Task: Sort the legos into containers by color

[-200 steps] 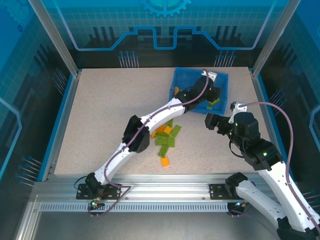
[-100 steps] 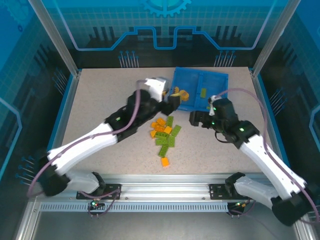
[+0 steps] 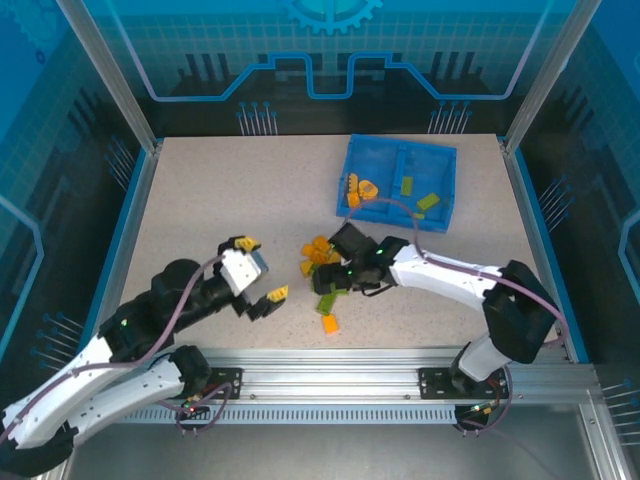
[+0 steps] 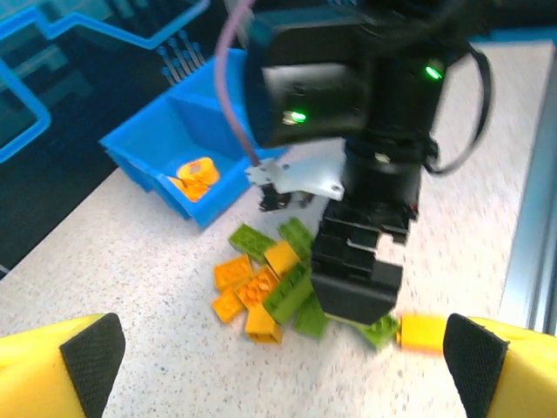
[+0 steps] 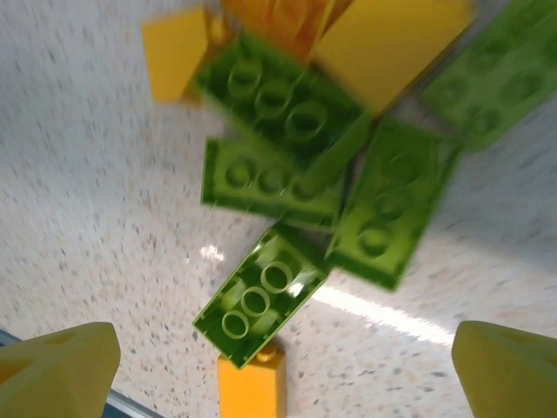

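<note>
A loose pile of orange and lime green legos (image 3: 325, 262) lies mid-table. My right gripper (image 3: 332, 285) hangs open just above its near side. In the right wrist view an upside-down green lego (image 5: 261, 300) and an orange lego (image 5: 251, 387) lie on the table between the right gripper's (image 5: 283, 366) yellow fingertips, ungripped. My left gripper (image 3: 263, 268) is open and empty at the near left, facing the pile (image 4: 261, 292). The blue tray (image 3: 372, 160) holds orange legos (image 3: 355, 190) in its left container and green legos (image 3: 420, 195) in its right one.
A single orange lego (image 3: 329, 324) lies apart, nearer the front edge. The right arm's black wrist (image 4: 357, 279) stands over the pile in the left wrist view, with the tray's corner (image 4: 144, 161) behind it. A metal rail runs along the near edge.
My left arm has pulled back from the tray to the near left and its jaws have opened. My right arm has swung left and down onto the pile.
</note>
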You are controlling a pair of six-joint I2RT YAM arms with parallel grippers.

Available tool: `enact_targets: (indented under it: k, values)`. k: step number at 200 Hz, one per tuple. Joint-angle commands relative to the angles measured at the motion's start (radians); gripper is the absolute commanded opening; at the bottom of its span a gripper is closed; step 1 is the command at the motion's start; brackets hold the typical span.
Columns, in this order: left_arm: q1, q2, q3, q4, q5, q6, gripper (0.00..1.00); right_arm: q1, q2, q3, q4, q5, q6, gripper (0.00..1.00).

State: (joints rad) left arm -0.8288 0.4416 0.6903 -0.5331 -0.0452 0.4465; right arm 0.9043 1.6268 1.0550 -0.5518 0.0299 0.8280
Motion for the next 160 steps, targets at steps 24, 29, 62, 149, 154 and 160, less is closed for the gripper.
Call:
enact_targets:
  k: [24,29,62,149,154,160]
  values:
    - [-0.004,-0.108,-0.186,-0.033,0.124,0.231,0.99,0.025,0.105,0.060,-0.067,0.018,0.185,0.92]
    - [-0.005,-0.098,-0.185,-0.039,0.124,0.234,0.99,0.028,0.115,0.064,-0.064,0.013,0.197,0.92]
    - [-0.004,-0.061,-0.173,-0.041,0.120,0.245,0.99,0.063,0.200,0.117,-0.067,0.012,0.221,0.83]
    - [-0.003,-0.093,-0.184,-0.022,0.138,0.231,0.99,0.068,0.122,0.074,-0.087,0.140,0.219,0.38]
    - [-0.003,-0.092,-0.184,-0.020,0.137,0.229,0.99,0.068,0.105,0.069,-0.084,0.146,0.210,0.38]
    - [-0.003,-0.093,-0.184,-0.017,0.136,0.229,0.99,0.067,0.084,0.067,-0.088,0.161,0.202,0.36]
